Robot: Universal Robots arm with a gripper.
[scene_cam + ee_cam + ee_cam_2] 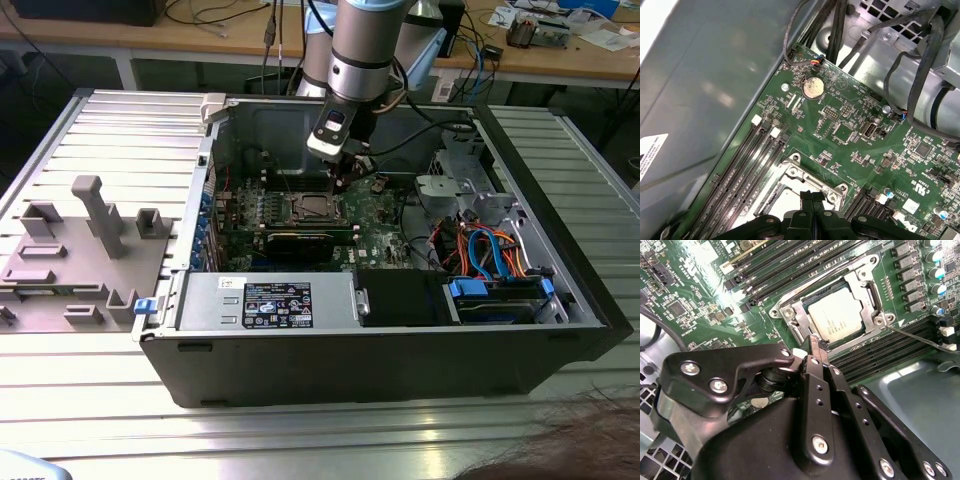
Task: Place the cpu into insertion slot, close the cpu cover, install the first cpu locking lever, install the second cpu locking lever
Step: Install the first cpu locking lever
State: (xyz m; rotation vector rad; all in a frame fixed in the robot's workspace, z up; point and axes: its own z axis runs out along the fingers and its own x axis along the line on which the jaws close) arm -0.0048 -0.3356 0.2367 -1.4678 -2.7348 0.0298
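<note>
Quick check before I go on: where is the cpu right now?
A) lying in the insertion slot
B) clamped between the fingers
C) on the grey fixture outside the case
A: in the second wrist view the cpu lies flat, silver top up, in the insertion slot, while the fingers are shut together at its edge.
</note>
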